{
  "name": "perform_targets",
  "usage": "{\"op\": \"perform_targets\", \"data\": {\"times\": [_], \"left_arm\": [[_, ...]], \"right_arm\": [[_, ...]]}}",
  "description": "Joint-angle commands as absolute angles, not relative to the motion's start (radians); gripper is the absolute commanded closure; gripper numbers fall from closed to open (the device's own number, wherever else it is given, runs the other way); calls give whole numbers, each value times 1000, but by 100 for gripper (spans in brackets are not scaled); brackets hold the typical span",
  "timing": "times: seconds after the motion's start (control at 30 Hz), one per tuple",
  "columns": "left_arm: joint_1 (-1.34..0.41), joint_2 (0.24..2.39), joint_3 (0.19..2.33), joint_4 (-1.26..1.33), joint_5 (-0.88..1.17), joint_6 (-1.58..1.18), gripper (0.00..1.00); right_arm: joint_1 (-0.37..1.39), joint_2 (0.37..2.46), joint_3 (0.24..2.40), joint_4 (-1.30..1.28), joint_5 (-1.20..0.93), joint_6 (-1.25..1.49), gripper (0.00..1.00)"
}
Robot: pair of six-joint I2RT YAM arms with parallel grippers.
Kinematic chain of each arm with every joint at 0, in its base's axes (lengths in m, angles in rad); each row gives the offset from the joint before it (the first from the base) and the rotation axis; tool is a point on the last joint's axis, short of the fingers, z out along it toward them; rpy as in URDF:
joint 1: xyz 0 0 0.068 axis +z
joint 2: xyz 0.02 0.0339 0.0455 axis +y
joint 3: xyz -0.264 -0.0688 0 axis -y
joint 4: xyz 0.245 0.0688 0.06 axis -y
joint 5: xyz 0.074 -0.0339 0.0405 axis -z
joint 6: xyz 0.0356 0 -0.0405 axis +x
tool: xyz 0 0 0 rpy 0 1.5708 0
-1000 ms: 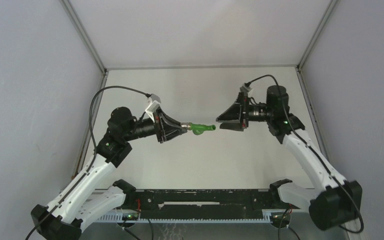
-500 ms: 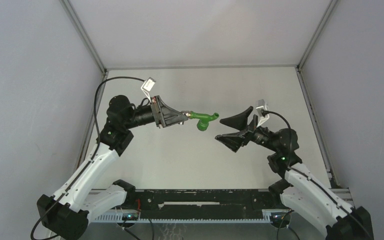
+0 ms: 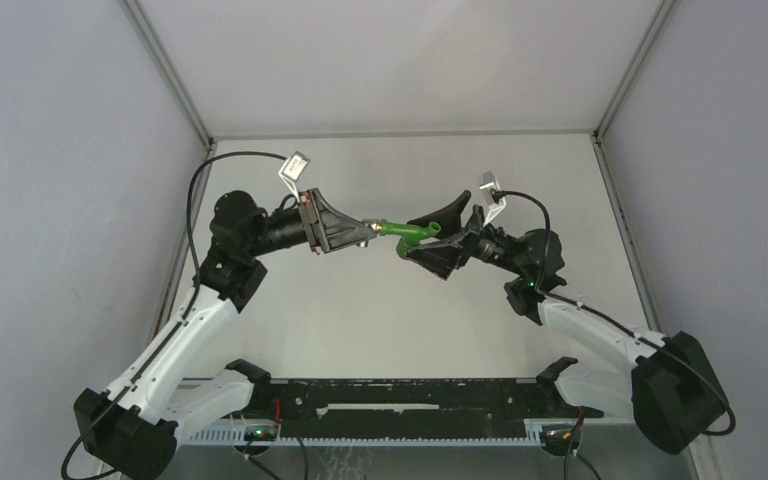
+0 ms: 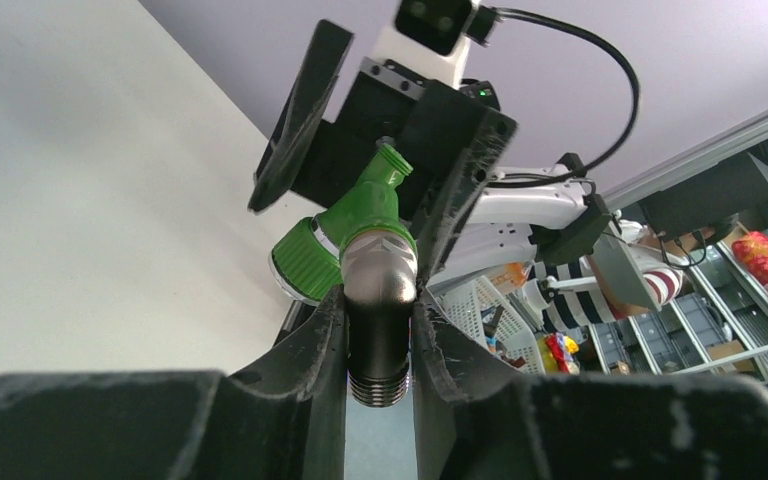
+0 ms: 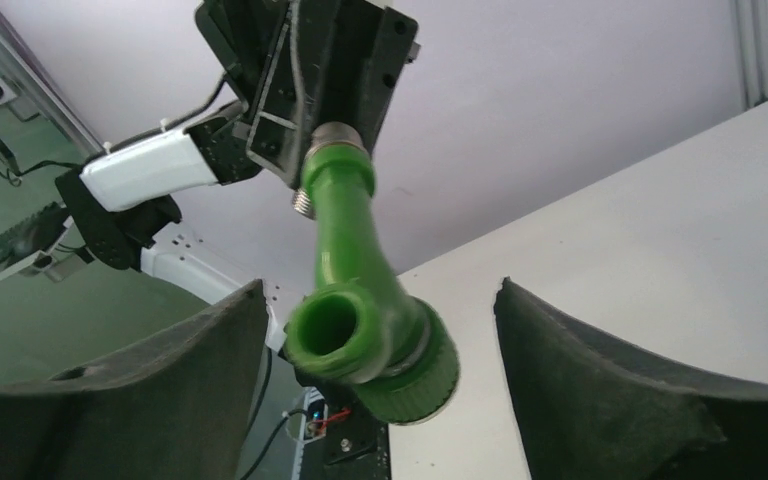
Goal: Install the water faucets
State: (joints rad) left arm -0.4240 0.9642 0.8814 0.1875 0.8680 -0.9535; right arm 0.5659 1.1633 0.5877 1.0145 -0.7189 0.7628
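Left wrist view, bottom centre: the left end effector pinched the grey elbow fitting, presenting the green tap in mid-air above the bench. Beyond, upper centre, the right end effector stood spread either side of the tap's far end, apparently ready to grasp it.

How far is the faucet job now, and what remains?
Done: the tap sits on the fitting, both in the air. In hand: left gripper shut on the fitting; right gripper open around the tap. Left: probably gripping and tightening; no mount is visible.
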Motion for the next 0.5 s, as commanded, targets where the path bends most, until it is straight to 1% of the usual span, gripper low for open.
{"op": "perform_targets", "data": {"times": [0.0,0.03,0.1,0.17,0.2,0.27,0.33,0.37,0.4,0.43,0.47], "left_arm": [[-417,938,877,289,861,-949,100],[-417,928,868,291,850,-917,100],[-417,889,841,297,825,-828,100],[-417,844,814,230,782,-666,100],[-417,821,803,177,757,-570,100],[-420,787,778,100,741,-412,100],[-419,776,767,17,740,-278,100],[-421,777,766,-48,725,-214,100],[-427,781,766,-103,690,-153,100],[-435,783,767,-140,663,-108,100],[-441,784,766,-152,639,-89,100]], "right_arm": [[564,1259,674,1151,-799,1017,55],[555,1278,687,1160,-823,1071,65],[537,1306,697,1205,-855,1184,78],[519,1316,712,1201,-888,1307,82],[505,1316,726,1150,-909,1368,85],[485,1320,782,1010,-994,1470,91],[473,1336,839,826,-1082,1565,100],[470,1347,859,736,-1128,1612,100],[469,1364,866,700,-1191,1689,100],[469,1382,850,756,-1224,1800,100],[465,1395,818,869,-1226,1928,94]]}}
